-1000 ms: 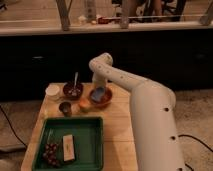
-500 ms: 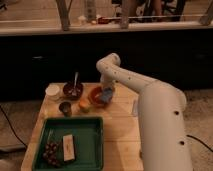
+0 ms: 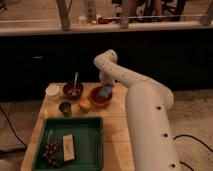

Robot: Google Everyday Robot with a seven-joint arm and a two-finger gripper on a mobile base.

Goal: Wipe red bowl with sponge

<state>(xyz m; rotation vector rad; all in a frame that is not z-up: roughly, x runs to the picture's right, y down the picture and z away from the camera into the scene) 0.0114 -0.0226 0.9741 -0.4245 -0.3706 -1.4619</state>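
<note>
The red bowl (image 3: 99, 97) stands on the wooden table (image 3: 116, 125), right of the dark maroon bowl. The blue sponge (image 3: 105, 92) lies inside it, toward its right back side. My white arm rises from the lower right, bends at the elbow above the bowl and comes straight down. The gripper (image 3: 105, 88) is at the arm's lower end, directly over the bowl, shut on the sponge and pressing it into the bowl.
Left of the red bowl are a dark maroon bowl with a spoon (image 3: 73, 90), a white cup (image 3: 52, 90), a small dark cup (image 3: 65, 107) and a yellow-orange object (image 3: 84, 104). A green tray (image 3: 82, 145) in front holds a tan block (image 3: 68, 146) and dark grapes (image 3: 50, 152).
The elbow swung to the right over the last second. The sponge shifted a little to the right inside the red bowl with the gripper. The bowl stayed put.
</note>
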